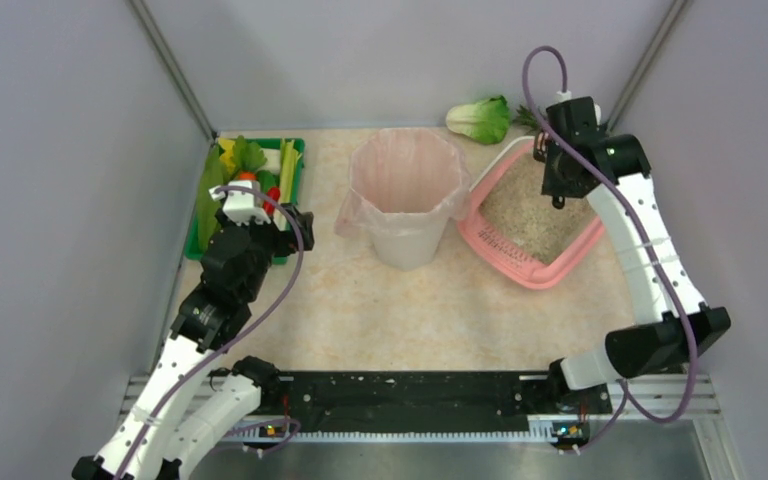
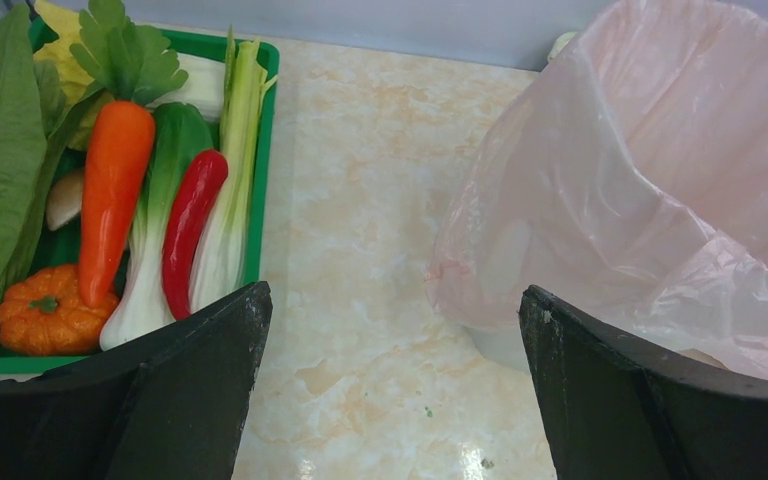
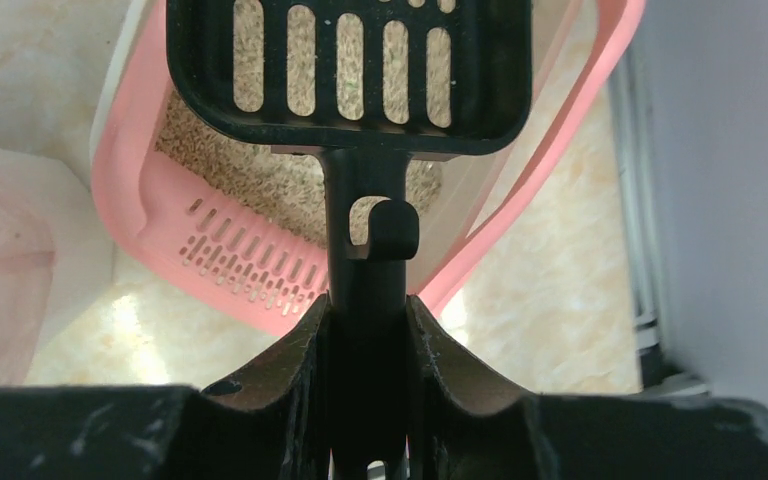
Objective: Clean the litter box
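Note:
The pink litter box (image 1: 526,262) with beige granules sits at the right, tilted against the table's back area; its slotted strip (image 3: 245,268) shows in the right wrist view. My right gripper (image 1: 552,172) hangs over its far end and is shut on the handle of a black slotted scoop (image 3: 350,70), whose head is held above the granules. My left gripper (image 2: 390,385) is open and empty, high over the table between the green vegetable tray (image 2: 260,160) and the white bin with pink liner (image 1: 405,195).
The green tray (image 1: 200,232) of toy vegetables stands at the back left. A loose green cabbage (image 1: 480,118) lies at the back by the wall. Grey walls enclose three sides. The bin stands just left of the litter box.

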Controlling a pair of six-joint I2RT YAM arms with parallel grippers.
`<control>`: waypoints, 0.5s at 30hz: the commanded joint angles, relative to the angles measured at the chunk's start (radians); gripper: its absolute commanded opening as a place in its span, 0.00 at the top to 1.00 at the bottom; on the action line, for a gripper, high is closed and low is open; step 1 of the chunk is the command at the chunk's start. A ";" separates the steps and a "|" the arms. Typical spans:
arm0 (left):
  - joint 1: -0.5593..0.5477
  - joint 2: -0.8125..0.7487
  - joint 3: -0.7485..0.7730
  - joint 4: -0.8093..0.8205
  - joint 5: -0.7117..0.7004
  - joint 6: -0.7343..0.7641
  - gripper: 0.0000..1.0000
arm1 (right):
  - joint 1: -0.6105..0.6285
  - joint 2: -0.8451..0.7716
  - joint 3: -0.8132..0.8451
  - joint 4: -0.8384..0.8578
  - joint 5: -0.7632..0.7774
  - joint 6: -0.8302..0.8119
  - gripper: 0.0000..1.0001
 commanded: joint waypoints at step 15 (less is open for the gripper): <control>-0.002 -0.040 0.035 0.009 -0.051 0.001 0.01 | -0.199 0.471 0.182 -0.073 -0.215 0.445 1.00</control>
